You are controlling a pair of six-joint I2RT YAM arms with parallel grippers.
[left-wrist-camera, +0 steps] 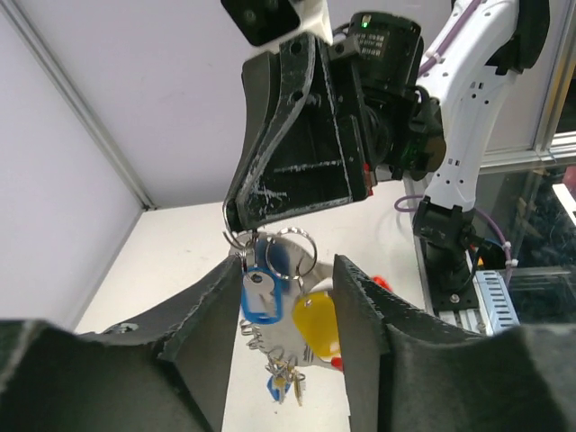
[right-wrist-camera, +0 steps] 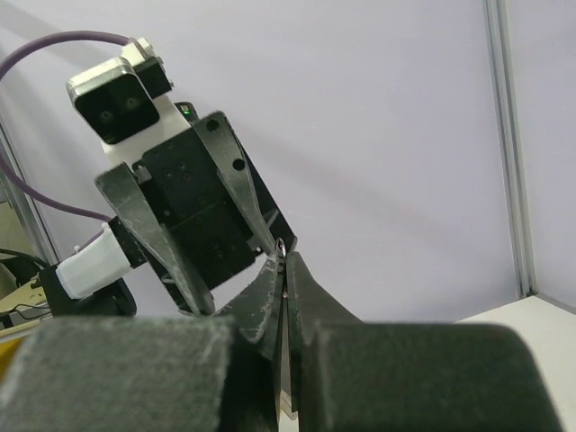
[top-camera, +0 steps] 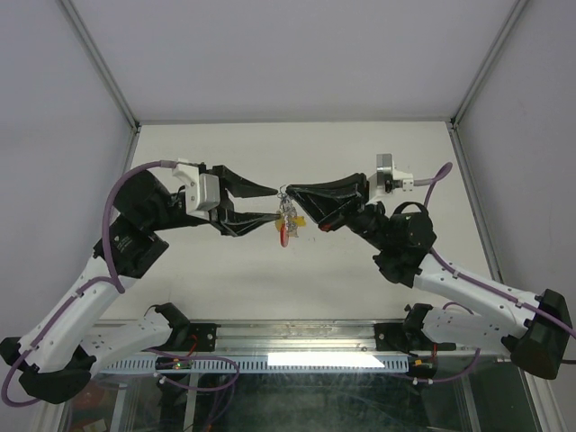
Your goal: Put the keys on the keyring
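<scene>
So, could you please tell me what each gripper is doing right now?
Left gripper: open, fingers either side of the hanging keys, not gripping them.
Right gripper: shut on the keyring.

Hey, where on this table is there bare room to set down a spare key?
Crowded: the centre, where the left end effector and right end effector meet around the dangling keys. Free: the table strip from there to the far wall, and the strip from there to the base rail.
</scene>
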